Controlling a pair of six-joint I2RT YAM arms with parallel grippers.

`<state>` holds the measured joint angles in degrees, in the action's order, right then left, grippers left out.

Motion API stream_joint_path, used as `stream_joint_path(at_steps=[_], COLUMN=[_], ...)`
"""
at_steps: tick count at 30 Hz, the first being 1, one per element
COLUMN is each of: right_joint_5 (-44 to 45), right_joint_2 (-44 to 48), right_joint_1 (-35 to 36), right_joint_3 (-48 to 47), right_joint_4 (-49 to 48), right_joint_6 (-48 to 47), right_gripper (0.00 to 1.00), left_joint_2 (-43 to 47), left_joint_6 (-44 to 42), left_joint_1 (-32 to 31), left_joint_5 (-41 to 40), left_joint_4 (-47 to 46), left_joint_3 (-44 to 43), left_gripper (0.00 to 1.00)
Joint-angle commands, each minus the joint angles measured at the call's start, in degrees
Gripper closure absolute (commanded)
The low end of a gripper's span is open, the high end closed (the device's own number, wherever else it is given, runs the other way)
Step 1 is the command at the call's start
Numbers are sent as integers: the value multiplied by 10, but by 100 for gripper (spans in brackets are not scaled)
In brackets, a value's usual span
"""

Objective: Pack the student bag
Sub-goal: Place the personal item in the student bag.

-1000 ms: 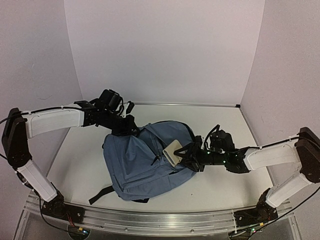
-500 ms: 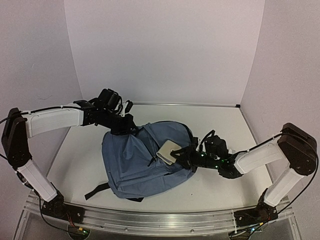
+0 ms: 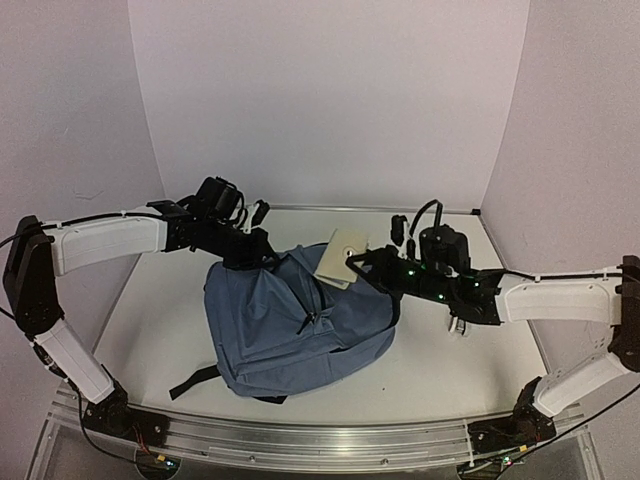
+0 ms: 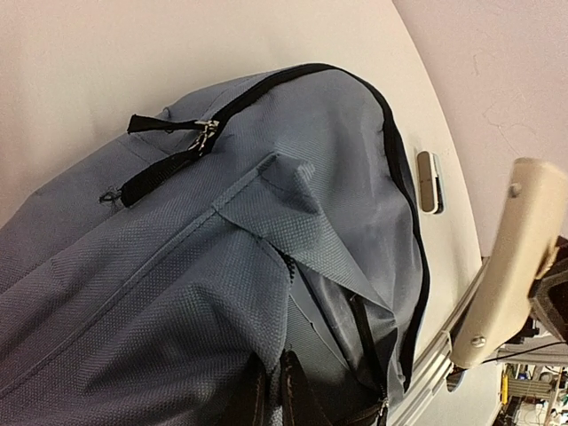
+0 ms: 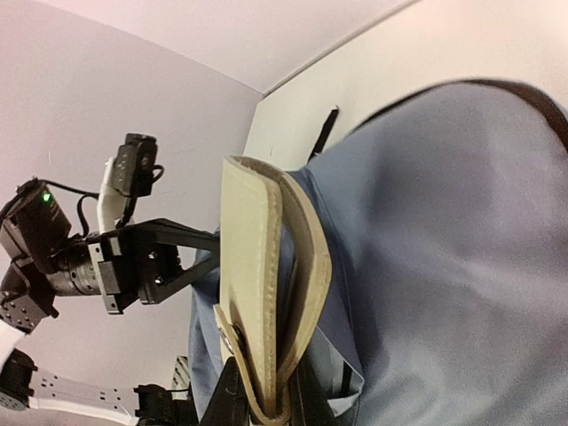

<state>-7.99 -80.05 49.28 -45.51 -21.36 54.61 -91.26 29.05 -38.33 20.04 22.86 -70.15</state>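
I count one table (image 3: 450, 370), with one student bag (image 3: 300, 320) lying flat across its middle and a black strap (image 3: 195, 385) trailing toward the near edge. Two arms are in play. My left gripper (image 3: 258, 252) is pinched tight on the bag's fabric at its far left corner, and the wrist view shows cloth bunched between the fingers (image 4: 295, 404). My right gripper (image 3: 355, 263) is clamped on one end of a single beige case (image 3: 338, 255), holding it in the air over the bag's far edge. One small pale oblong thing (image 4: 429, 182) lies on the table just beside the bag; I cannot tell what it is.
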Motion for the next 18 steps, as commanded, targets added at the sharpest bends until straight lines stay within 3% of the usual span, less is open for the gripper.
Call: stream_joint_path(at_steps=[1,11,18], right_joint_5=[-37,-69,-224], right_joint_2=[-41,-127,-190], right_joint_1=[4,4,5], right_joint_3=[-76,-142,-180], right_joint_4=[35,78,93], right_joint_6=[-144,-338,-360], right_gripper=[100,100,100], left_joint_2=[23,36,39], left_joint_6=[-20,-23,-28], left_joint_1=[-4,-3,-4], left_joint_5=[46,63,74], left_joint_4=[-63,-77,-85], left_joint_3=[-26,-18,-20], left_gripper=[100,100,100])
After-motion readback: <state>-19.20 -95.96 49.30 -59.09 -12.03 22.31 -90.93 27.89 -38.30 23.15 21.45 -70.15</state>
